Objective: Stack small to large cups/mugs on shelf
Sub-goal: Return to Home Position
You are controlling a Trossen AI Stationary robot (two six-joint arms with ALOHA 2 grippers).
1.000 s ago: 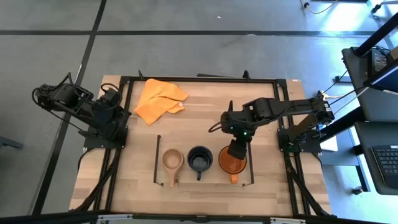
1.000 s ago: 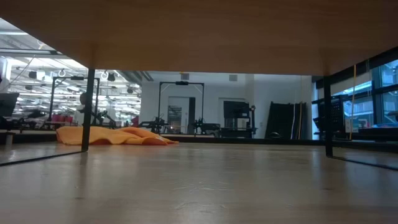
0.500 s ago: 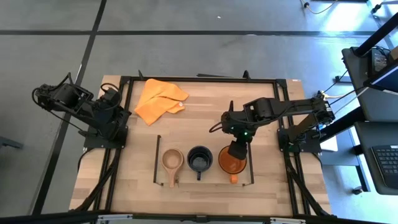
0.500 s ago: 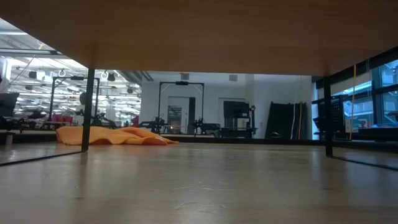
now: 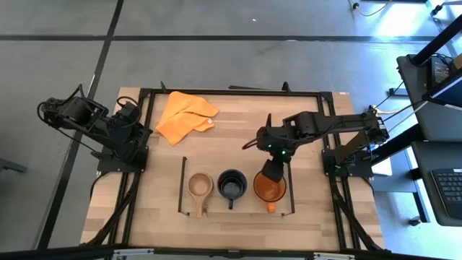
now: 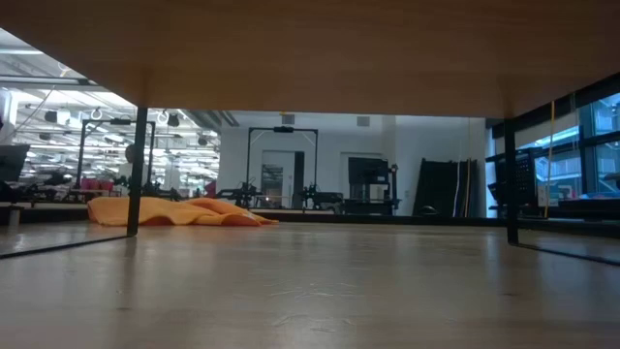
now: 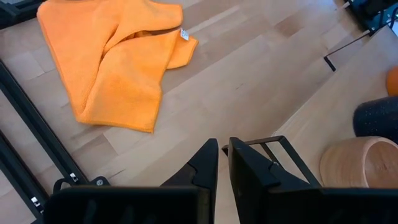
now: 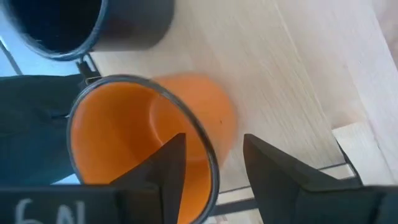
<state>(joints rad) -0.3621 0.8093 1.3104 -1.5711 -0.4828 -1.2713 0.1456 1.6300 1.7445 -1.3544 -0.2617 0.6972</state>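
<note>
Three cups stand in a row on the light-wood shelf (image 5: 216,208) inside its thin black frame: a tan wooden cup (image 5: 199,186) on the left, a black mug (image 5: 232,185) in the middle and an orange mug (image 5: 269,191) on the right, all upright on their bases. My right gripper (image 5: 272,172) is open over the orange mug's far rim. In the right wrist view (image 8: 214,168) one finger stands over the mug's inside (image 8: 124,143) and one outside its wall. My left gripper (image 7: 222,163) is shut and empty at the table's left edge.
An orange cloth (image 5: 184,115) lies crumpled at the table's far left; it also shows in the low view (image 6: 174,211) and the left wrist view (image 7: 118,56). A larger black metal outer frame (image 5: 238,92) runs around the tabletop. Bare wood lies between the cloth and the shelf.
My right gripper has drawn back a little from the orange mug toward the table's far edge. The three cups have stayed where they were.
</note>
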